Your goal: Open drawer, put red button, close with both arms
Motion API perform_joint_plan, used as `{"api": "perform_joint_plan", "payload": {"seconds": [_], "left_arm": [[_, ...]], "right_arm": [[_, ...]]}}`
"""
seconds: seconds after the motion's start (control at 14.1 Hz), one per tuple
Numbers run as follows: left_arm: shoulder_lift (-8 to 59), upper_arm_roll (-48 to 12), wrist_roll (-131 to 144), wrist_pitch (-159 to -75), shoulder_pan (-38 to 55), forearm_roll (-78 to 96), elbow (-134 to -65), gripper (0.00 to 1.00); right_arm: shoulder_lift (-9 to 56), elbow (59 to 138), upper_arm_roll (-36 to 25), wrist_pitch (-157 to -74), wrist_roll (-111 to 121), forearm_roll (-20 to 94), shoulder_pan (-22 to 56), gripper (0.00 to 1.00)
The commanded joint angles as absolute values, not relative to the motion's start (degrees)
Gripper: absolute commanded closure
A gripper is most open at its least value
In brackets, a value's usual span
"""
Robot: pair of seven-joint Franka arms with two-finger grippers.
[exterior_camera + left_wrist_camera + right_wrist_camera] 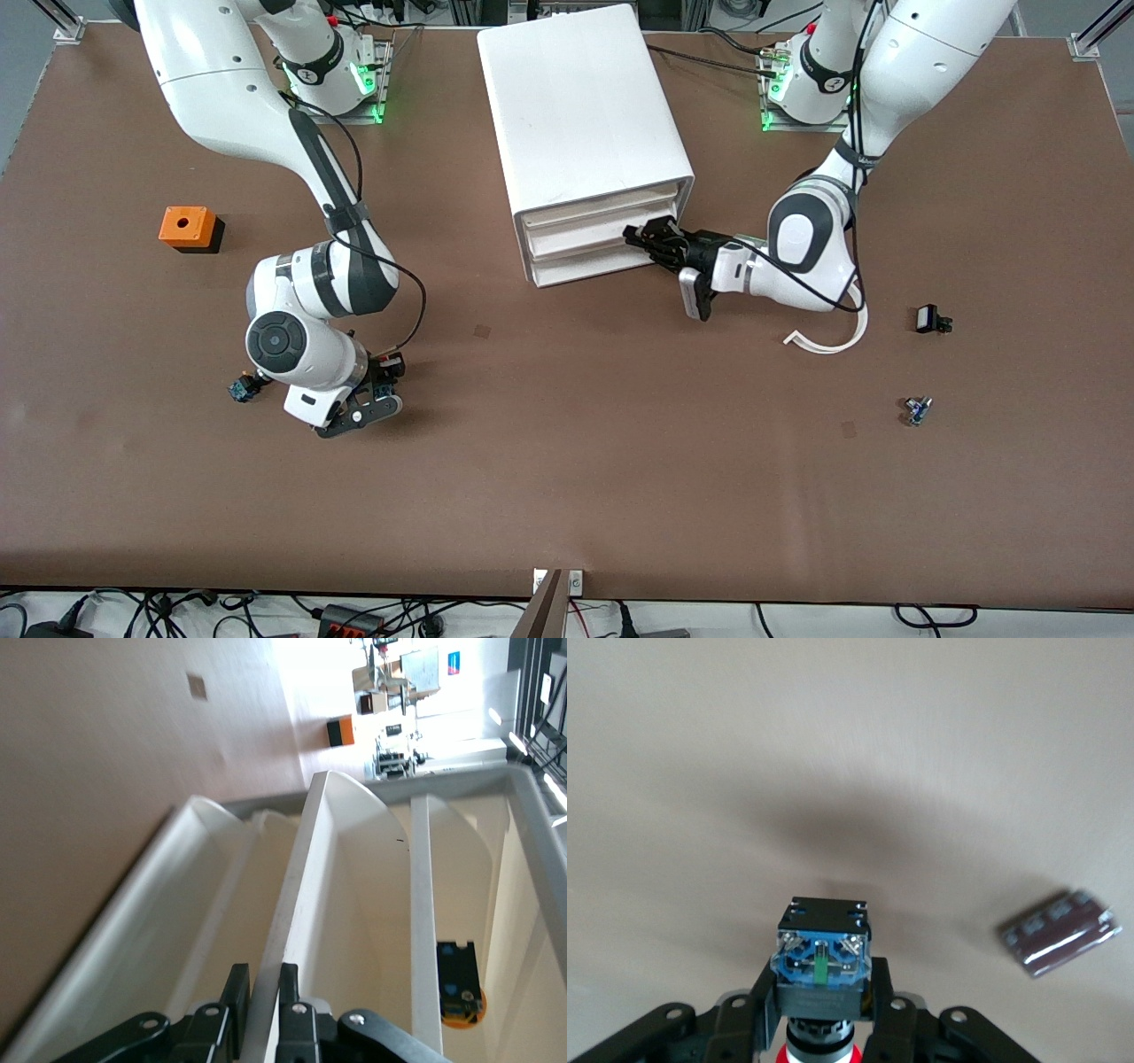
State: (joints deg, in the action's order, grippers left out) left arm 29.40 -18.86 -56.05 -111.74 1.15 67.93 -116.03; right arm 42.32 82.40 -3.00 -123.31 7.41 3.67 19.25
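The white cabinet (585, 115) stands at the back middle of the table. My left gripper (634, 237) is at its front, shut on the front lip of an upper drawer (589, 232). In the left wrist view the fingers (236, 992) pinch that lip (310, 859); one more lip lies between it and the cabinet's top, so I cannot tell that this drawer is the uppermost. My right gripper (379, 394) is low over the table toward the right arm's end, shut on the red button (822, 948). Its blue and black body points outward and its red cap sits toward the wrist.
An orange box with a hole (188, 228) stands toward the right arm's end. A small blue part (241, 388) lies beside the right arm. A black part (932, 319), a small blue part (917, 409) and a white curved strip (833, 341) lie toward the left arm's end. An orange and black item (461, 992) lies in the drawer above.
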Motion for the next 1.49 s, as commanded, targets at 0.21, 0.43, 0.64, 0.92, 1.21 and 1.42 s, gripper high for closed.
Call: {"api": "perform_joint_plan", "payload": {"seconds": [0.21,0.43,0.64,0.92,1.21,1.42], "left_arm": [[38.2,-18.3,-55.4,-111.6,-4.1,56.5,-99.1,0.99],[39.8,-18.3,-55.3,-112.1,-3.5,55.8,-97.2,0.23],[39.0,-18.0,-53.1,-111.4,-3.7,53.6,-94.7,0.00],[38.6,-18.1,-31.6,-99.3,-3.7,35.6,-83.1,0.00],[34.9,-18.7,-14.6,-90.9,-3.6,17.9,-77.3,0.00],[30.9,-19.1,-1.2,-90.5,-0.9,4.4,-77.1,0.00]], "right_arm": [[41.3,71.3,0.9,-116.1,5.2,4.7,21.5,1.00],[40.2,67.8,1.0,-114.4,4.3,4.7,25.5,1.00],[39.9,63.4,1.0,-114.9,3.6,4.6,32.3,1.00],[40.5,61.0,0.8,-116.1,-2.8,4.5,38.8,1.00],[42.1,61.1,0.9,-115.2,-8.6,4.6,43.5,1.00],[44.2,61.1,0.7,-115.0,-14.5,4.2,47.2,1.00]]}}
